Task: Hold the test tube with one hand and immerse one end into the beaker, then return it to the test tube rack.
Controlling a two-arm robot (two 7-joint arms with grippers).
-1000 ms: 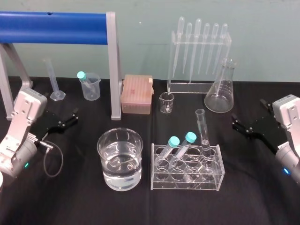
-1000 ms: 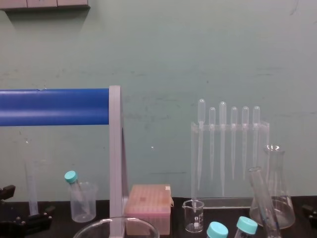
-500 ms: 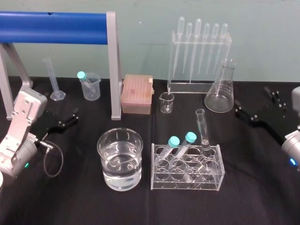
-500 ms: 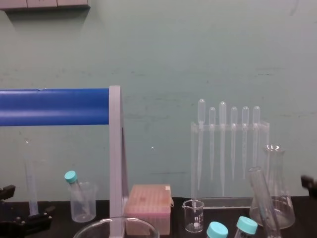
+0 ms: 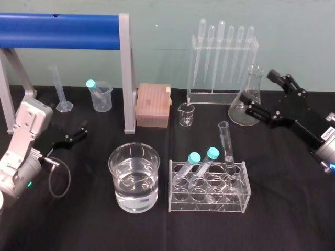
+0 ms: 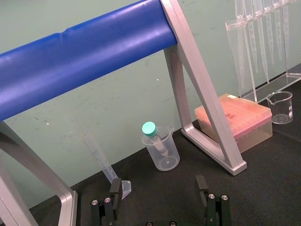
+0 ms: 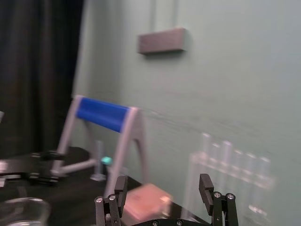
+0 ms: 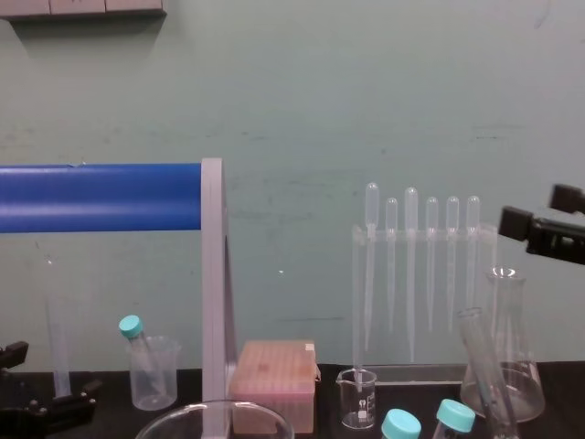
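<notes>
Hovering right gripper, fingers apart, test tube seemingly racked

You have nothing legible to read here: the small white label at the right edge of the head view carries print too small to make out.

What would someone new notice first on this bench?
A thick blue bar spans the back left. The right gripper hangs open by the flask at back right; the left gripper idles open, far left. The beaker of clear liquid sits left of the rack holding the test tube.
</notes>
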